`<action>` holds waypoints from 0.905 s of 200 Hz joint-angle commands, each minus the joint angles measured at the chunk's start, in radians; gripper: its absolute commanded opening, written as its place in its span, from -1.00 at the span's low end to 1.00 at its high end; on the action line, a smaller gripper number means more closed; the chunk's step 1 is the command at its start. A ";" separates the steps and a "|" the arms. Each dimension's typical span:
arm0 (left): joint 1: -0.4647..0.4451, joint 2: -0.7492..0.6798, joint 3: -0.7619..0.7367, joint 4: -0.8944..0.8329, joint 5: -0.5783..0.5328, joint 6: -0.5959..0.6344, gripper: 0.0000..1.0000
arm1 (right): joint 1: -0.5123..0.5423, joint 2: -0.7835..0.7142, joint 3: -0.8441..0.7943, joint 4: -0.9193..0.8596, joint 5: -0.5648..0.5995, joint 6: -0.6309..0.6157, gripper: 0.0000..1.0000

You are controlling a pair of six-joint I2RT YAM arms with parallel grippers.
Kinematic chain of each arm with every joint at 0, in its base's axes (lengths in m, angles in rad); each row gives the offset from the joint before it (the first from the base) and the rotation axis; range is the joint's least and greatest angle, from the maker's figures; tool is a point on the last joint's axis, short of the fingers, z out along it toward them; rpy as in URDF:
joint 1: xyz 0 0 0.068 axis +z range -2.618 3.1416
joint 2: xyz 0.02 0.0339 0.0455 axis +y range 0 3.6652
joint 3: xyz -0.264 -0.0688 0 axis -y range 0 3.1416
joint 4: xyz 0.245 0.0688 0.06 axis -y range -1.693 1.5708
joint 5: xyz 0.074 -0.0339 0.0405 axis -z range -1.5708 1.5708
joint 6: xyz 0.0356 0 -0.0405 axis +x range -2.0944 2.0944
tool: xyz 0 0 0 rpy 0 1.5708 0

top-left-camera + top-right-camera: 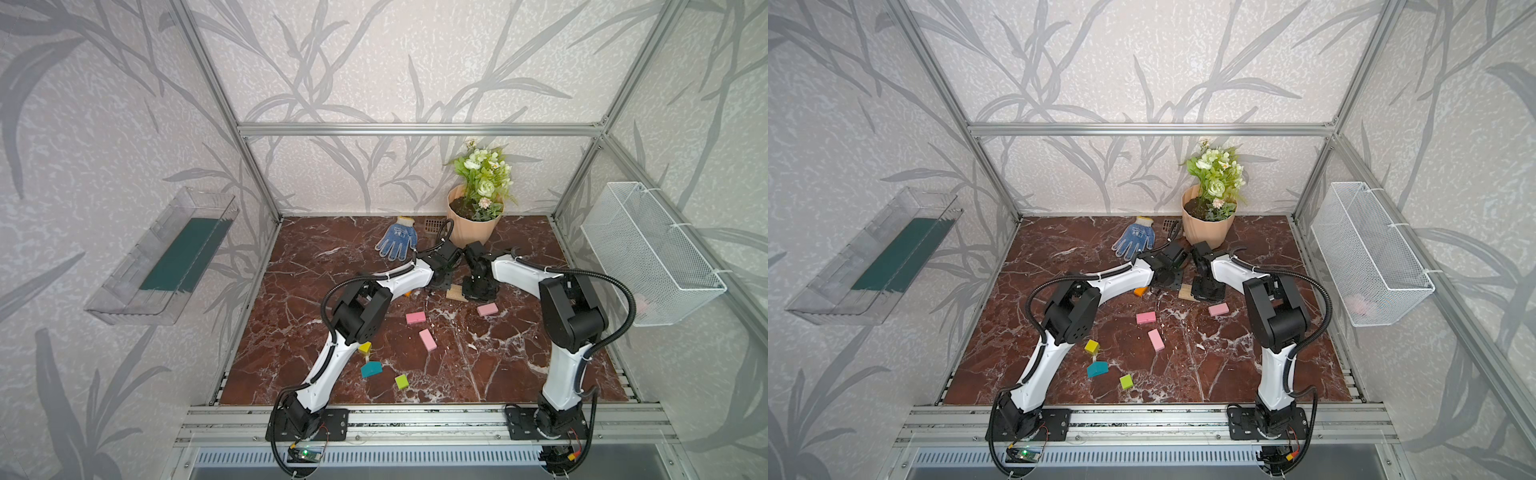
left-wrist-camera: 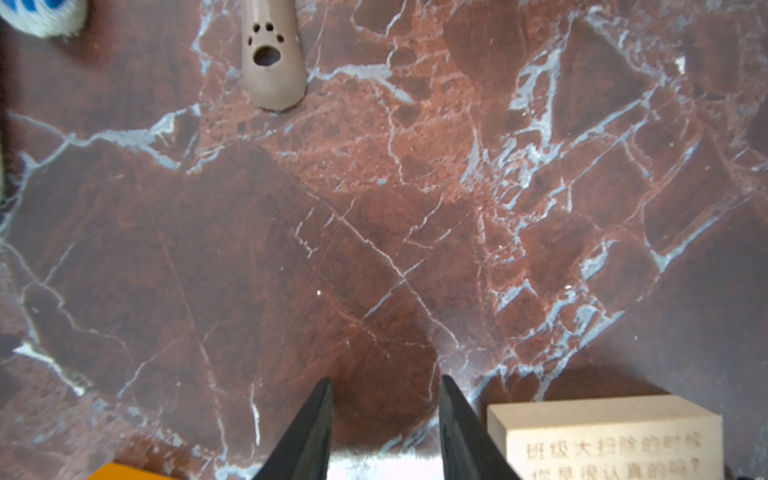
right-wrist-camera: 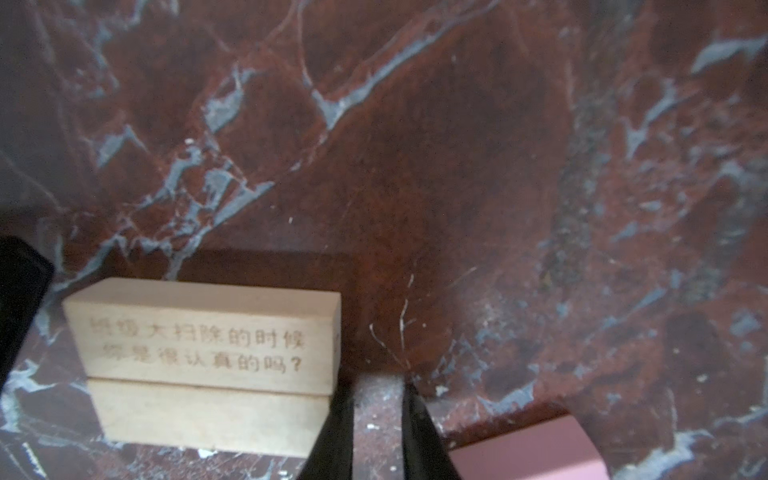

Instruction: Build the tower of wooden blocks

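Observation:
Two tan wood blocks (image 3: 208, 336) lie pressed together along their long sides at mid-table, one engraved with text; in both top views they show as a tan patch (image 1: 455, 292) between the grippers. No taller wood block tower shows. My left gripper (image 2: 386, 379) points down just left of them, its jaws apart over bare marble. On their other side my right gripper (image 3: 377, 388) also points down, with only a thin empty slit between its jaws. An orange block (image 1: 1140, 291) lies by the left gripper. Three pink blocks (image 1: 415, 318) (image 1: 487, 309) (image 1: 427, 340), a yellow cube (image 1: 365, 347), a teal piece (image 1: 371, 368) and a lime cube (image 1: 402, 381) lie nearer the front.
A peach flowerpot (image 1: 471, 230) with flowers stands at the back, close behind both wrists. A blue dotted glove (image 1: 397, 241) and a brown tool handle (image 2: 272, 62) lie at the back left. A clear tray (image 1: 166, 257) and a wire basket (image 1: 648, 253) hang on the side walls.

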 commanded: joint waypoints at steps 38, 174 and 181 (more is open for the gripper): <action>0.004 -0.050 -0.036 -0.013 0.015 -0.001 -0.19 | 0.002 -0.060 -0.019 -0.055 0.062 0.015 -0.53; 0.004 -0.863 -0.680 0.198 -0.336 0.008 -0.04 | -0.008 -0.555 -0.302 -0.061 0.224 0.264 0.66; 0.004 -0.948 -0.774 0.241 -0.412 0.019 0.12 | -0.009 -0.585 -0.330 -0.043 0.236 0.289 0.69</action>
